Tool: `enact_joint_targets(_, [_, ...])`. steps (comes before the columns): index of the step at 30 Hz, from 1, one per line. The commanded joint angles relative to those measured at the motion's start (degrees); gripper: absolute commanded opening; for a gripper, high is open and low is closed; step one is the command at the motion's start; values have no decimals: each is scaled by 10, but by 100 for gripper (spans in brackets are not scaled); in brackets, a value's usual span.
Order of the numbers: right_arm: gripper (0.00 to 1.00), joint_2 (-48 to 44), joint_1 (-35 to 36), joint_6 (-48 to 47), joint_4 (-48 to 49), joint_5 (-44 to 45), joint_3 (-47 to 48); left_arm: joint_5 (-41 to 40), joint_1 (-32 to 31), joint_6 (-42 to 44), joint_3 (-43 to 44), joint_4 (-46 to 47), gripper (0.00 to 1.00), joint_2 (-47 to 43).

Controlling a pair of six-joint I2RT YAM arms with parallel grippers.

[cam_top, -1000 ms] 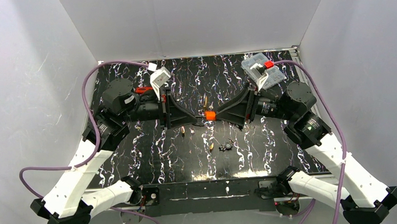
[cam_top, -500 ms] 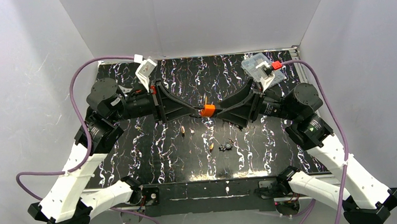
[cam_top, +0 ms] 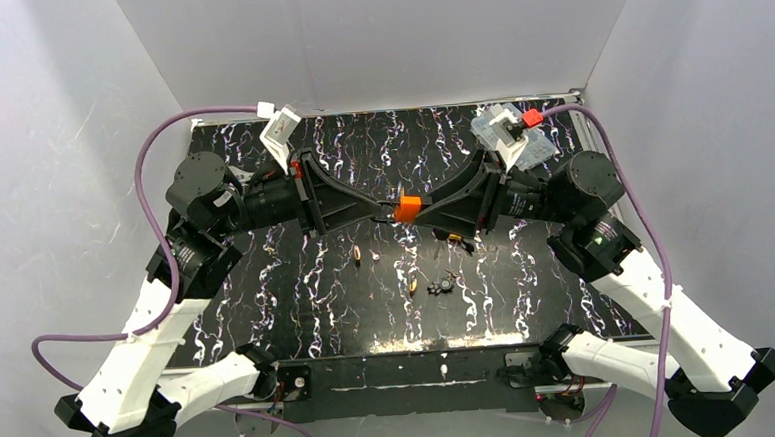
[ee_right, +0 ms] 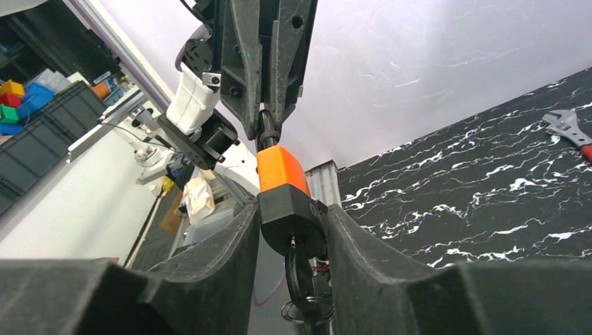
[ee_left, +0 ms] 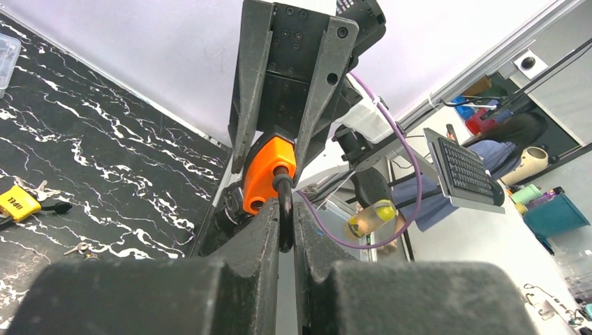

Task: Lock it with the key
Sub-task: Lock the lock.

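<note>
Left gripper (ee_left: 283,209) clamped tight on the dark shackle, right gripper (ee_right: 293,218) narrowed from a wider spread until its fingers press the black base of the orange-and-black plastic-cased padlock (ee_right: 279,171), which I hold in the air over mid-desk, shifted a little toward the back wall since a second ago. A dark-headed key on a wire ring (ee_right: 299,276) hangs from the keyhole underneath, so I judge the turn comes next, yet the right fingers sit on the body, not the key. Below, on the black marbled desk (cam_top: 298,303), a yellow-tagged key bunch (ee_left: 17,202) now lies uncovered; the red-handled silver wrench (ee_right: 564,125) rests well apart.
</note>
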Motion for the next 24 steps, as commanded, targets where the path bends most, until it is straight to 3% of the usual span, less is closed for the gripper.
enact_joint_targets(1, [45,-1,12,-3,24,-2,24,-13,-1,-4,14,38,0,-8])
enact_joint_targets(7, [34,-1,24,-10,10,7,28,-24,-2,-2,6,40,0,-9])
enact_joint_targets(12, [1,-5,25,-5,-1,14,35,-27,-1,26,14,4,0,-1])
enact_joint_targets(17, [1,-18,26,10,-13,26,31,-20,-2,91,55,-113,3,14])
enact_joint_targets(20, [1,-33,25,17,-16,33,23,-13,-1,109,65,-141,14,14])
enact_joint_targets(24, [1,-43,25,22,-17,37,12,1,-1,113,64,-151,17,15])
